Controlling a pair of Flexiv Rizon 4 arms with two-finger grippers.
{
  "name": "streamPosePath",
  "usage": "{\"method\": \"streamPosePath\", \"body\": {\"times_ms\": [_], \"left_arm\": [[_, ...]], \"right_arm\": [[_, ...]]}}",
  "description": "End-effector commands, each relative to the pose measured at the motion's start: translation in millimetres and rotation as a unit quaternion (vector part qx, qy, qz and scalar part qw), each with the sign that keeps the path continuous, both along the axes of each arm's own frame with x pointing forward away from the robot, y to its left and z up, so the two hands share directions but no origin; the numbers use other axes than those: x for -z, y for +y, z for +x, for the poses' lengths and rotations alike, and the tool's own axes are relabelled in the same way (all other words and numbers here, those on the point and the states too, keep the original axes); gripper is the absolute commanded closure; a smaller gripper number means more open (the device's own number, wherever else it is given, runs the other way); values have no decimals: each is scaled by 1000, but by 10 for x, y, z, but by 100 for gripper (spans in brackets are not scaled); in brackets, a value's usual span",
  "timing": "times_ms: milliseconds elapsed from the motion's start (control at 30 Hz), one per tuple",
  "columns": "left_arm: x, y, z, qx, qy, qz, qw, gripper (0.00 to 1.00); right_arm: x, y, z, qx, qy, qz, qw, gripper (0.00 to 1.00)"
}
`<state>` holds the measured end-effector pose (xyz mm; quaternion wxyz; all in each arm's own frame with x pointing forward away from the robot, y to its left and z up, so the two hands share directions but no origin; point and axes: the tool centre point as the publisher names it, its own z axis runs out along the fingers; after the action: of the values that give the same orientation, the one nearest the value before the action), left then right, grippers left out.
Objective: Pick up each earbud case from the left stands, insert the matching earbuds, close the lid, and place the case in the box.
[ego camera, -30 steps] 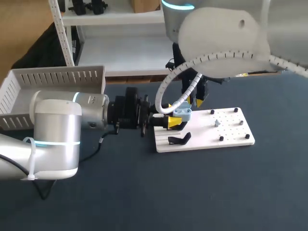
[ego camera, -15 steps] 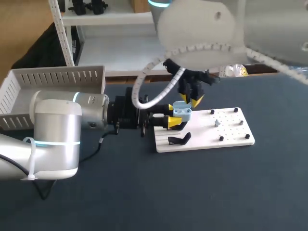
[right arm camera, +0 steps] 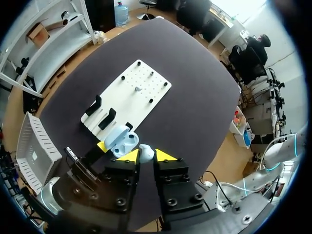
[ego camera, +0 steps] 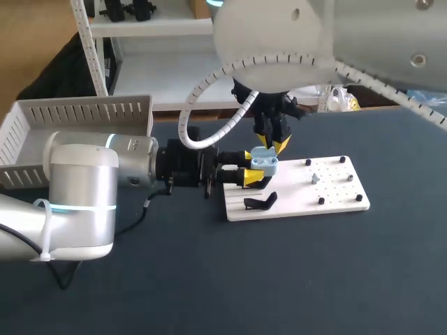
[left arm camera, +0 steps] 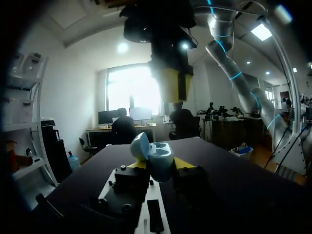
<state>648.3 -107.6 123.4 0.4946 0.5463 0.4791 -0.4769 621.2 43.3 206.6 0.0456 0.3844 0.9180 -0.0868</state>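
Observation:
A light blue earbud case (ego camera: 265, 162) with its lid up is held over the left end of the white board (ego camera: 328, 192); my left gripper (ego camera: 250, 169) is shut on it from both sides. In the left wrist view the case (left arm camera: 153, 157) sits between that gripper's (left arm camera: 159, 166) yellow tips. My right gripper (ego camera: 274, 146) hangs just above the case, shut on a small light blue earbud (right arm camera: 146, 153) pinched between its tips (right arm camera: 146, 156). Under it lies the open case (right arm camera: 122, 139). Another earbud (ego camera: 316, 179) rests on the board.
Black stands (ego camera: 260, 202) sit on the board's left part (right arm camera: 100, 112), and several black pegs dot its right part. A white slatted bin (ego camera: 77, 115) stands at the table's far left.
My right arm has swung leftward, and its gripper has shifted slightly left to sit over the case. The left arm and the case have stayed put.

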Motion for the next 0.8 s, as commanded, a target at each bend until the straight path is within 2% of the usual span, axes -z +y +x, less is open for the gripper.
{"method": "streamPosePath", "body": {"times_ms": [33,267,600,800], "left_arm": [[8,1,7,0,-1,-1,1000,100],[8,1,7,0,-1,-1,1000,100],[8,1,7,0,-1,-1,1000,100],[53,2,15,-2,-2,27,1000,100]], "right_arm": [[9,33,-5,7,8,2,1000,100],[53,54,22,22,25,-4,999,100],[109,96,53,32,31,-5,999,100],[124,54,48,38,33,-4,999,100]]}}
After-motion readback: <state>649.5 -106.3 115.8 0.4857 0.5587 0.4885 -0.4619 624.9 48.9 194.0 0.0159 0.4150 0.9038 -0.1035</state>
